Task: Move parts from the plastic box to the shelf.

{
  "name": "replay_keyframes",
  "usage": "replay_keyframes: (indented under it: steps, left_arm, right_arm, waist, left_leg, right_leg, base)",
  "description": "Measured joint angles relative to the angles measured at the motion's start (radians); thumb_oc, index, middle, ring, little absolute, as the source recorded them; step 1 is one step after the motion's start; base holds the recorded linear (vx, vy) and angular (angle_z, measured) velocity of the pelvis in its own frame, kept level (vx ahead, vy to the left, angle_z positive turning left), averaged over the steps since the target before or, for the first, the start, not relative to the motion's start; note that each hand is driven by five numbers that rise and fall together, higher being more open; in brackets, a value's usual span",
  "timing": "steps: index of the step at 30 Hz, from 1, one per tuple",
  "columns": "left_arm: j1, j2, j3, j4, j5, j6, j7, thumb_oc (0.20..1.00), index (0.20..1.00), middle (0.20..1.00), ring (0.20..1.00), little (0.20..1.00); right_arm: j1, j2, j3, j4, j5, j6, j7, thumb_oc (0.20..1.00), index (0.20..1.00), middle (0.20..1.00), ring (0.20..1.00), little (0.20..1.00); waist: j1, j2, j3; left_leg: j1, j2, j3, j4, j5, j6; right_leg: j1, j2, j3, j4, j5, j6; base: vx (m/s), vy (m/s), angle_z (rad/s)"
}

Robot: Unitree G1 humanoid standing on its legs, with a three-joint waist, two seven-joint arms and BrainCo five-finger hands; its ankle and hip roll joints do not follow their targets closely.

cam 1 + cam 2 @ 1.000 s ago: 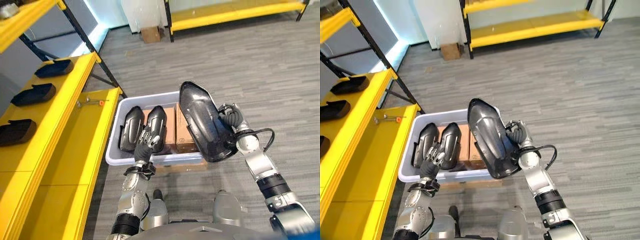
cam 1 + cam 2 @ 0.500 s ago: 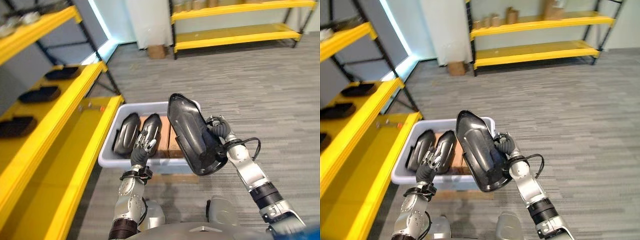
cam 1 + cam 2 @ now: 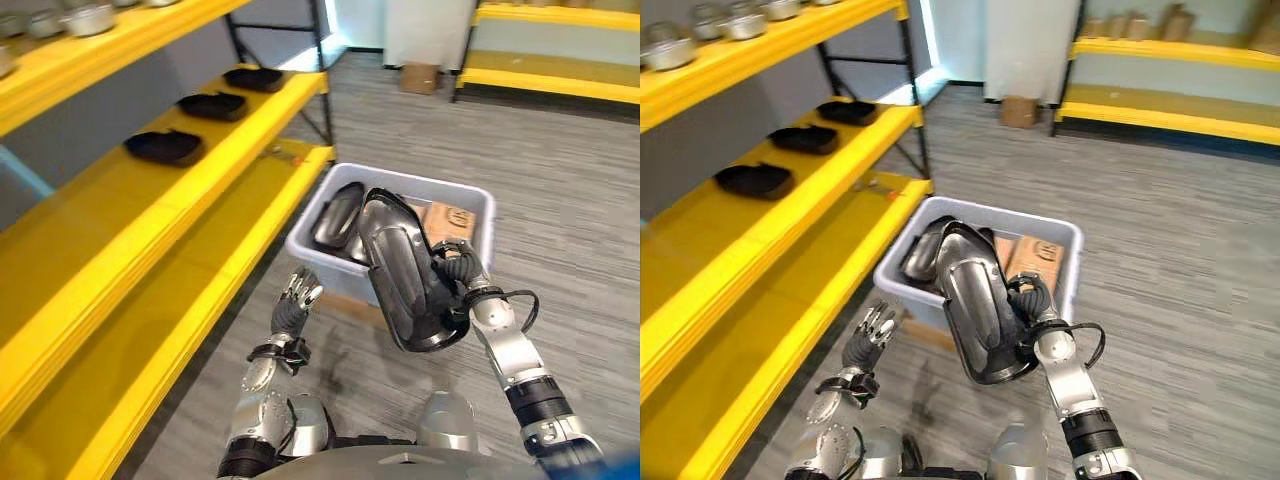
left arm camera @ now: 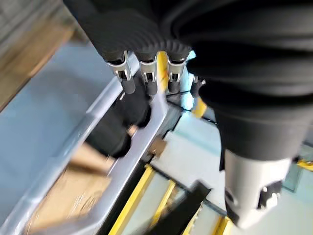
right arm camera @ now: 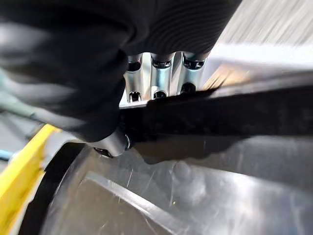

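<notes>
Left hand [image 3: 296, 303] withdrawn from plastic box [image 3: 330, 215] — fingers relaxed, right hand [image 3: 462, 290] fingers clamping black part [image 3: 400, 270]

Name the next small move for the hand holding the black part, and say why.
Probably swing the right hand toward the yellow shelf. Its fingers grip the black part, lifted above the plastic box, and bare shelf shows beside the parts already placed. The left hand hangs open, idle.

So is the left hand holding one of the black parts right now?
No, the left hand is open and empty over the floor, beside the plastic box.
</notes>
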Motion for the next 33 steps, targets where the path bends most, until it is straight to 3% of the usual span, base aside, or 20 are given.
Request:
replay_keyframes:
  steps: [1, 3, 6, 9, 11, 13, 14, 15, 16, 17, 18, 19, 20, 22, 24, 25, 28, 30, 32, 33]
  left_arm:
    - [0.009, -0.007, 0.026, -0.001, 0.000, -0.001, 0.000, 1.000, 1.000, 1.000, 1.000, 1.000]
    - [0.018, -0.018, 0.079, -0.008, -0.001, -0.009, -0.003, 1.000, 1.000, 1.000, 1.000, 1.000]
    - [0.020, -0.014, 0.098, -0.006, -0.001, -0.009, -0.003, 1.000, 1.000, 1.000, 1.000, 1.000]
    - [0.013, -0.023, 0.124, 0.000, 0.000, -0.010, -0.004, 1.000, 1.000, 1.000, 1.000, 1.000]
    - [0.010, -0.008, 0.121, 0.001, 0.001, -0.008, -0.012, 1.000, 1.000, 1.000, 1.000, 1.000]
    - [0.016, -0.001, 0.122, 0.000, 0.000, -0.009, -0.012, 1.000, 1.000, 1.000, 1.000, 1.000]
    - [0.020, 0.014, 0.123, -0.001, 0.001, -0.008, -0.011, 1.000, 1.000, 1.000, 1.000, 1.000]
    - [0.024, 0.007, 0.120, -0.007, 0.001, -0.007, -0.011, 1.000, 1.000, 1.000, 1.000, 1.000]
    - [0.031, 0.017, 0.108, -0.006, 0.001, -0.007, -0.011, 1.000, 1.000, 1.000, 1.000, 1.000]
    - [0.023, 0.013, 0.080, -0.047, 0.000, -0.009, 0.003, 1.000, 1.000, 1.000, 1.000, 1.000]
    - [0.004, 0.027, 0.056, -0.057, 0.000, -0.008, 0.002, 1.000, 1.000, 1.000, 1.000, 1.000]
    - [-0.027, 0.044, 0.029, -0.057, 0.001, -0.006, 0.001, 1.000, 1.000, 1.000, 1.000, 1.000]
    - [-0.047, 0.036, 0.021, -0.052, 0.001, 0.001, 0.001, 1.000, 1.000, 1.000, 1.000, 1.000]
    - [-0.041, 0.001, 0.021, -0.043, 0.000, 0.009, 0.004, 1.000, 1.000, 1.000, 1.000, 1.000]
    - [-0.036, -0.003, 0.020, -0.035, 0.000, 0.013, 0.005, 1.000, 1.000, 1.000, 1.000, 1.000]
    - [-0.042, 0.002, 0.024, -0.025, -0.001, 0.015, 0.004, 1.000, 1.000, 1.000, 1.000, 1.000]
    - [-0.045, 0.003, 0.021, -0.030, -0.001, 0.014, 0.003, 1.000, 1.000, 1.000, 1.000, 1.000]
    - [-0.049, -0.003, 0.019, -0.041, -0.002, 0.014, 0.004, 1.000, 1.000, 1.000, 1.000, 1.000]
    - [-0.031, 0.007, 0.026, -0.059, -0.002, 0.011, 0.005, 1.000, 1.000, 1.000, 1.000, 1.000]
    - [-0.028, 0.016, 0.025, -0.058, -0.001, 0.012, 0.005, 1.000, 1.000, 1.000, 1.000, 1.000]
  right_arm:
    - [0.016, -0.004, 0.034, -0.007, 0.001, -0.001, 0.010, 0.200, 0.200, 0.200, 0.200, 0.200]
    - [0.021, 0.030, 0.063, -0.006, 0.000, -0.001, 0.027, 0.200, 0.200, 0.200, 0.200, 0.200]
    - [0.017, 0.060, 0.066, -0.003, -0.001, -0.002, 0.031, 0.200, 0.200, 0.200, 0.200, 0.200]
    - [0.015, 0.064, 0.074, -0.002, 0.000, -0.005, 0.029, 0.200, 0.200, 0.200, 0.200, 0.200]
    - [0.018, 0.064, 0.058, -0.002, -0.001, -0.006, 0.024, 0.200, 0.200, 0.200, 0.200, 0.200]
    - [0.020, 0.053, 0.055, -0.002, -0.001, -0.006, 0.020, 0.200, 0.200, 0.200, 0.200, 0.200]
    - [0.021, 0.062, 0.055, -0.010, -0.001, -0.009, 0.020, 0.200, 0.200, 0.200, 0.200, 0.200]
    - [0.017, 0.056, 0.055, -0.049, -0.001, -0.018, 0.018, 0.200, 0.200, 0.200, 0.200, 0.200]
    - [0.032, 0.084, 0.047, -0.049, 0.000, -0.025, 0.007, 0.200, 0.200, 0.200, 0.200, 0.200]
    - [0.061, 0.076, 0.062, -0.092, 0.004, -0.048, 0.004, 0.200, 0.200, 0.200, 0.200, 0.200]
    - [0.066, 0.071, 0.066, -0.108, 0.008, -0.053, 0.004, 0.200, 0.200, 0.200, 0.200, 0.200]
    - [0.064, 0.058, 0.066, -0.116, 0.008, -0.054, 0.005, 0.200, 0.200, 0.200, 0.200, 0.200]
    - [0.059, 0.046, 0.059, -0.113, 0.008, -0.052, 0.004, 0.200, 0.200, 0.200, 0.200, 0.200]
    - [0.058, 0.017, 0.060, -0.113, 0.007, -0.052, 0.004, 0.200, 0.200, 0.200, 0.200, 0.200]
    - [0.057, 0.013, 0.057, -0.119, 0.008, -0.052, -0.001, 0.200, 0.200, 0.200, 0.200, 0.200]
    - [0.061, 0.019, 0.035, -0.118, 0.008, -0.053, -0.008, 0.200, 0.200, 0.200, 0.200, 0.200]
    - [0.060, 0.022, -0.029, -0.119, 0.008, -0.055, -0.020, 0.200, 0.200, 0.200, 0.200, 0.200]
    - [0.047, -0.008, -0.064, -0.119, 0.008, -0.053, -0.020, 0.200, 0.200, 0.200, 0.200, 0.200]
    - [0.001, -0.031, -0.069, -0.120, 0.008, -0.054, -0.020, 0.200, 0.200, 0.200, 0.200, 0.200]
    - [-0.012, -0.027, -0.067, -0.120, 0.008, -0.060, -0.020, 0.200, 0.200, 0.200, 0.200, 0.200]
  waist:
    - [0.002, 0.001, -0.006]
    - [0.039, -0.016, -0.010]
    - [0.064, -0.025, -0.013]
    - [0.076, -0.044, -0.017]
    - [0.082, -0.051, -0.016]
    - [0.083, -0.050, -0.015]
    - [0.092, -0.060, -0.018]
    - [0.076, -0.023, 0.014]
    - [0.040, -0.031, 0.019]
    - [0.017, -0.002, 0.056]
    - [-0.017, 0.002, 0.091]
    - [-0.027, -0.020, 0.110]
    - [-0.026, -0.049, 0.111]
    - [-0.033, -0.048, 0.117]
    - [-0.088, -0.035, 0.125]
    - [-0.123, -0.037, 0.123]
    - [-0.133, -0.047, 0.105]
    - [-0.132, -0.040, 0.088]
    - [-0.118, -0.037, 0.084]
    - [-0.108, -0.045, 0.078]
  left_leg:
    - [0.008, 0.000, 0.005, -0.019, 0.005, 0.006]
    - [0.014, -0.005, 0.008, -0.032, 0.022, 0.022]
    - [0.031, -0.014, 0.000, -0.054, 0.026, 0.029]
    - [0.044, -0.021, -0.009, -0.092, 0.038, 0.030]
    - [0.041, -0.021, -0.041, -0.096, 0.027, 0.045]
    - [0.065, -0.033, -0.055, -0.141, 0.047, 0.062]
    - [0.069, -0.057, -0.056, -0.139, 0.045, 0.081]
    - [0.074, -0.051, -0.104, -0.119, 0.052, 0.110]
    - [0.077, -0.076, -0.141, -0.133, 0.058, 0.124]
    - [0.070, -0.063, -0.229, -0.163, 0.089, 0.177]
    - [0.069, -0.066, -0.281, -0.187, 0.114, 0.184]
    - [0.069, -0.095, -0.301, -0.245, 0.154, 0.184]
    - [0.073, -0.135, -0.286, -0.288, 0.173, 0.179]
    - [0.074, -0.176, -0.286, -0.279, 0.163, 0.193]
    - [0.058, -0.201, -0.356, -0.264, 0.161, 0.197]
    - [0.054, -0.222, -0.389, -0.271, 0.153, 0.181]
    - [0.044, -0.261, -0.416, -0.295, 0.163, 0.168]
    - [0.027, -0.262, -0.416, -0.328, 0.170, 0.175]
    - [0.039, -0.253, -0.417, -0.366, 0.191, 0.163]
    - [0.050, -0.251, -0.413, -0.367, 0.179, 0.142]
  right_leg:
    - [0.013, 0.008, 0.007, -0.007, 0.024, -0.033]
    - [0.018, 0.010, -0.015, -0.005, 0.087, -0.060]
    - [0.022, 0.022, -0.015, -0.008, 0.172, -0.033]
    - [0.030, 0.021, -0.011, -0.011, 0.213, -0.039]
    - [0.029, 0.029, -0.009, 0.018, 0.285, -0.067]
    - [0.009, 0.017, 0.007, 0.081, 0.319, -0.091]
    - [-0.005, 0.022, 0.045, 0.104, 0.381, -0.094]
    - [-0.064, 0.031, 0.109, 0.230, 0.450, -0.098]
    - [-0.120, 0.028, 0.114, 0.364, 0.409, -0.134]
    - [-0.220, 0.279, 0.326, 0.497, 0.221, -0.078]
    - [-0.233, 0.354, 0.337, 0.501, 0.180, -0.076]
    - [-0.297, 0.387, 0.325, 0.494, 0.158, -0.070]
    - [-0.379, 0.376, 0.300, 0.456, 0.152, -0.074]
    - [-0.450, 0.390, 0.294, 0.295, 0.150, -0.076]
    - [-0.485, 0.434, 0.371, 0.028, 0.156, -0.063]
    - [-0.498, 0.421, 0.380, -0.109, 0.162, -0.063]
    - [-0.523, 0.384, 0.361, -0.052, 0.178, -0.052]
    - [-0.503, 0.381, 0.356, 0.018, 0.195, -0.070]
    - [-0.379, 0.366, 0.285, -0.078, 0.213, -0.083]
    - [-0.293, 0.357, 0.295, -0.161, 0.279, -0.094]
  base:
    - [0.12, 0.263, 0.01]
    - [0.06, 0.157, 0.13]
    - [0.08, 0.190, 0.11]
    - [0.12, 0.244, 0.20]
    - [0.13, 0.328, 0.47]
    - [0.12, 0.413, 0.48]
    - [0.15, 0.500, 0.27]
    - [0.10, 0.335, 0.61]
    - [0.18, 0.456, 1.07]
    - [0.10, 0.218, 1.58]
    - [0.15, 0.148, 1.55]
    - [0.13, 0.069, 1.31]
    - [0.23, 0.097, 0.75]
    - [0.25, 0.089, 0.38]
    - [0.13, 0.037, 0.93]
    - [-0.02, -0.046, 1.27]
    - [0.00, -0.086, 0.97]
    - [0.14, -0.142, 0.83]
    - [0.16, -0.138, 0.32]
    - [0.15, -0.132, -0.08]
